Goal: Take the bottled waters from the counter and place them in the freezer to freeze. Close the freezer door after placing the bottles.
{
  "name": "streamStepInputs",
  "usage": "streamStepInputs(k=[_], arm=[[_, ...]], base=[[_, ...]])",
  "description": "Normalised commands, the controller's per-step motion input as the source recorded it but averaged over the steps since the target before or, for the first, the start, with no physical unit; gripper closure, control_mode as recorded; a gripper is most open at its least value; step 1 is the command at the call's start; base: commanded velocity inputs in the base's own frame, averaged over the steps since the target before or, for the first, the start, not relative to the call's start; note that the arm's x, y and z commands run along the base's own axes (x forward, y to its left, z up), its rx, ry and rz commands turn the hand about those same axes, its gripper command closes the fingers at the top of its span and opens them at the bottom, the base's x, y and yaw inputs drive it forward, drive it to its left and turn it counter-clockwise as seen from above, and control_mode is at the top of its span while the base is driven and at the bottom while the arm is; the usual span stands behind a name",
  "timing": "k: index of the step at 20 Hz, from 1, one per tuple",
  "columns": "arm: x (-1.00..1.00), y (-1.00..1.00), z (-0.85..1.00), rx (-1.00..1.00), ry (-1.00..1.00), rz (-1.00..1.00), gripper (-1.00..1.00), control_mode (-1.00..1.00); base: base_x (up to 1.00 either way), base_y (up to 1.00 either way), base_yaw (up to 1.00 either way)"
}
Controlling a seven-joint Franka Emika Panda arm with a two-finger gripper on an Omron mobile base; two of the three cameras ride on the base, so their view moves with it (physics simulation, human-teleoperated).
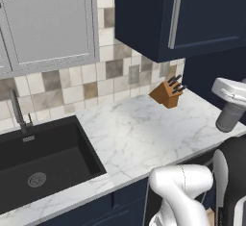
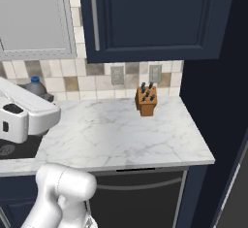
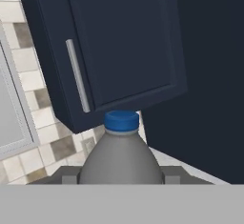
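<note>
My gripper (image 3: 121, 176) is shut on a bottled water (image 3: 121, 154), a greyish plastic bottle with a blue cap that stands upright between the two fingertips in the hand view. In the right base view the same bottled water (image 2: 35, 86) pokes up behind my white hand at the left, above the sink end of the counter (image 2: 121, 135). In the left base view its grey body (image 1: 229, 117) hangs under the hand at the right edge, off the counter (image 1: 139, 133). The freezer and its door are out of view.
A wooden knife block (image 1: 167, 93) (image 2: 147, 101) stands at the back right of the counter. The black sink (image 1: 38, 162) with its tap (image 1: 18, 112) lies left. A navy wall cabinet (image 2: 145, 18) hangs overhead. A black dishwasher front (image 2: 135, 198) sits below the counter edge.
</note>
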Motion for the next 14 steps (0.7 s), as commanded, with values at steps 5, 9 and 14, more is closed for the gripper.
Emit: streamStepInputs(k=[5, 9, 14], arm=[[0.0, 0.05, 0.0, 0.0, -0.01, 0.0, 1.0, -1.0], [0.0, 0.0, 0.0, 0.0, 0.0, 0.0, 1.0, -1.0], [0.0, 0.0, 0.0, 0.0, 0.0, 0.0, 1.0, -1.0]], base=[[0.0, 0.0, 0.0], [0.0, 0.0, 0.0], [0.0, 0.0, 0.0]])
